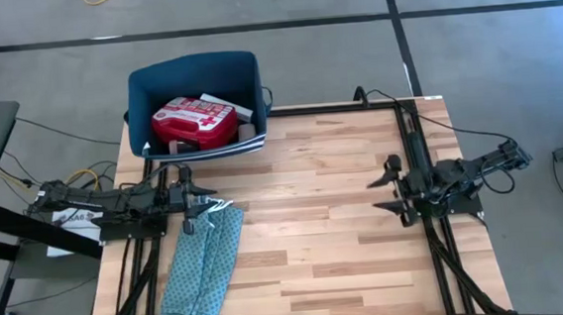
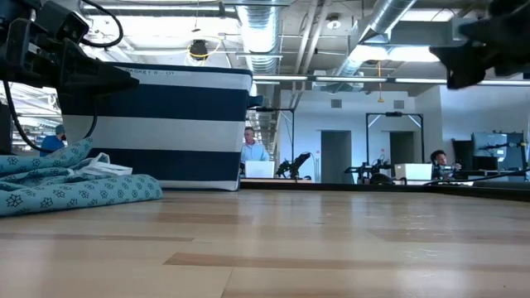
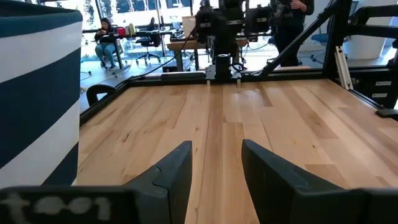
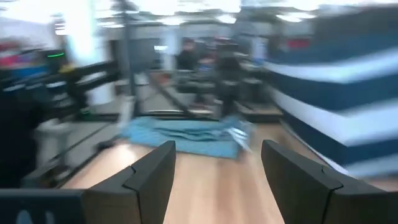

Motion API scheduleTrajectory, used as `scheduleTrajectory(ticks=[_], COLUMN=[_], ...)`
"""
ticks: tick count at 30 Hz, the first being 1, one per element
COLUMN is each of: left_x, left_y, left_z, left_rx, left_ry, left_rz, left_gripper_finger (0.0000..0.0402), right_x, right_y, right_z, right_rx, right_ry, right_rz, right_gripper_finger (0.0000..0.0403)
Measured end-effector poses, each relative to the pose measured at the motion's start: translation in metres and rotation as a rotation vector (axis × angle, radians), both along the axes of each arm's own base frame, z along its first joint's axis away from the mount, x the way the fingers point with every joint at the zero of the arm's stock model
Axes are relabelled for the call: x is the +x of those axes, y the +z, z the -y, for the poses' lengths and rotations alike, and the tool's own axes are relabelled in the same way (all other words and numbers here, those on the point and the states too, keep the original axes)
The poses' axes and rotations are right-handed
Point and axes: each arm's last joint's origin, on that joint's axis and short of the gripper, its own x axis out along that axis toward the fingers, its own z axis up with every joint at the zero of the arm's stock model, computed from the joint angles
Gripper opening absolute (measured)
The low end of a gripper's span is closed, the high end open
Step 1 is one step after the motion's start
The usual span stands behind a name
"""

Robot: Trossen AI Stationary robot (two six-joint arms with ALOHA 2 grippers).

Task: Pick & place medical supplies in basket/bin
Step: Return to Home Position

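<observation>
- Wooden table (image 1: 346,222): red first-aid case (image 1: 195,124) lies inside navy bin (image 1: 144,103).
- Left gripper (image 1: 212,204) and right gripper (image 1: 376,196): fingers released, empty.
- Step judged: homing; next, park both arms at rest.

The navy bin (image 1: 193,74) is blocking the table's (image 1: 327,234) far-left corner, and the teal cloth (image 1: 205,267) is covering a strip near the left edge. Bare wood is lying open between the left gripper (image 1: 213,199) and the right gripper (image 1: 379,195), giving broad passage.
</observation>
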Motion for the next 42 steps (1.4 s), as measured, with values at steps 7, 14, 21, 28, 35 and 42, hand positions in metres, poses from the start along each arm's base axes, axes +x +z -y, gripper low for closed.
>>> scheduleTrajectory(ticks=[7, 14, 21, 28, 35, 42], left_x=[0.000, 0.000, 0.000, 0.000, 0.000, 0.000], left_y=[0.000, 0.000, 0.000, 0.000, 0.000, 0.000], left_z=[0.000, 0.000, 0.000, 0.000, 0.000, 0.000], left_rx=[0.000, -0.001, 0.000, 0.001, 0.001, 0.001], left_ry=[0.000, 0.001, 0.001, 0.000, 0.000, 0.001], left_rz=[0.000, 0.000, -0.002, -0.010, -0.011, -0.012], left_gripper_finger=[0.0130, 0.0130, 0.0130, 0.0130, 0.0130, 0.0130], right_x=[0.000, 0.002, 0.002, 0.002, 0.002, 0.002], right_y=[0.000, -0.011, -0.014, -0.014, -0.014, -0.014], right_z=[-0.003, -0.003, -0.004, -0.004, -0.004, -0.004], right_rx=[-0.022, -0.011, -0.020, -0.020, -0.021, -0.021], right_ry=[0.090, 0.091, 0.098, 0.098, 0.098, 0.098], right_rz=[0.004, -0.030, -0.052, -0.054, -0.054, -0.055], right_gripper_finger=[0.0233, 0.0233, 0.0233, 0.0233, 0.0233, 0.0233])
